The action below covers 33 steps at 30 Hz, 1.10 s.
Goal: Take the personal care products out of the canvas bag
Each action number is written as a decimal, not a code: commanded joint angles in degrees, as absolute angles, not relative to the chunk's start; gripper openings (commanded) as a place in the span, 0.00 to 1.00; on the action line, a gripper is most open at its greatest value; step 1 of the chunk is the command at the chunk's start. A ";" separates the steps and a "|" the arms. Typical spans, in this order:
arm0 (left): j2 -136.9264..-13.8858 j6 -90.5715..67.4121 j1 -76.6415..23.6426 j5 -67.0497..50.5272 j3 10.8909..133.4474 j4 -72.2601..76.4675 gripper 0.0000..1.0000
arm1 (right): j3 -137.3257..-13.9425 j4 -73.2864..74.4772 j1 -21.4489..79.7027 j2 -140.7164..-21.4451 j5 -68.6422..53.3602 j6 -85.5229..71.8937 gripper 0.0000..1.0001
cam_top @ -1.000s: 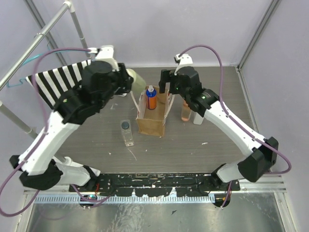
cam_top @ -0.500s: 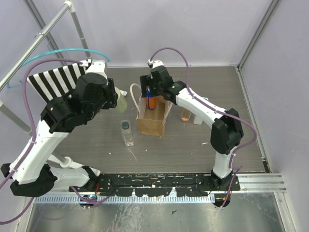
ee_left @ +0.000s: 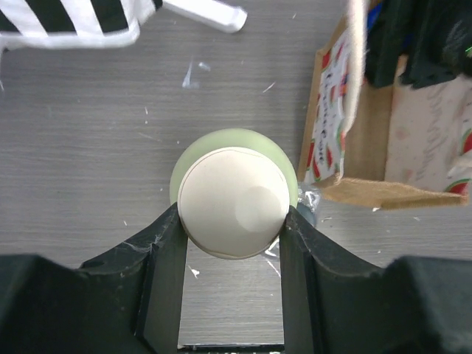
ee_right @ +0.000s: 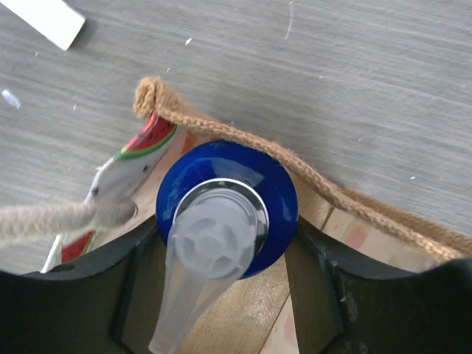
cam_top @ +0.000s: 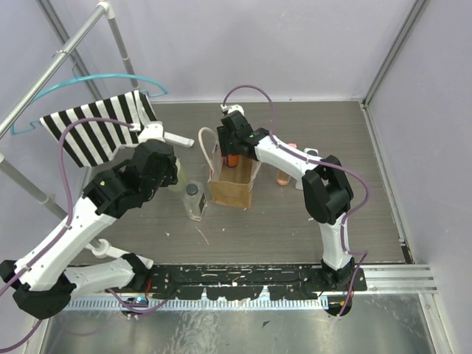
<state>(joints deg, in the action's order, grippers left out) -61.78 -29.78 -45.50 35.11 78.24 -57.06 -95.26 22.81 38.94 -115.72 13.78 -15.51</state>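
The canvas bag [cam_top: 231,188] stands upright mid-table, with a rope handle [cam_top: 206,144] at its left. My right gripper [cam_top: 230,144] reaches into its top. In the right wrist view its fingers [ee_right: 140,258] close on both sides of the blue-capped orange bottle [ee_right: 227,208] inside the bag [ee_right: 346,199]. My left gripper [cam_top: 171,171] is shut on the cream cap [ee_left: 234,203] of the olive bottle [cam_top: 177,175], left of the bag [ee_left: 346,140]. The clear bottle [cam_top: 193,200] stands next to it. The pink-capped orange bottle [cam_top: 284,174] and the white bottle [cam_top: 309,155] stand right of the bag, partly hidden by the right arm.
A black-and-white striped cloth [cam_top: 96,127] hangs from a metal rack [cam_top: 70,46] at the back left. A white strip [cam_top: 182,139] lies on the table by it. Walls close in at the back and right.
My left gripper carried the olive bottle nearer and down beside the clear bottle. My right gripper moved left over the bag and came down around the blue-capped bottle.
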 commanded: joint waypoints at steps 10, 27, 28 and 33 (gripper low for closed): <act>-64.69 -33.39 -43.43 35.42 64.33 -42.03 0.03 | -96.60 17.41 39.60 -103.10 20.36 -11.76 0.16; -72.00 -38.09 -41.27 30.44 53.41 -34.65 0.63 | -104.16 19.13 31.51 -96.58 26.55 -8.34 0.19; -72.25 -38.34 -41.20 30.35 53.10 -34.64 0.73 | -103.33 18.86 29.91 -96.78 25.71 -8.94 0.19; -72.07 -38.58 -41.16 31.54 56.54 -39.06 0.99 | -98.71 18.55 25.21 -98.84 22.34 -11.89 0.19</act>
<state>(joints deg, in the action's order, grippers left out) -71.88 -37.15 -41.28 30.87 54.52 -37.56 -100.60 23.29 27.73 -98.65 23.88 -9.30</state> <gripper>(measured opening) 0.985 0.607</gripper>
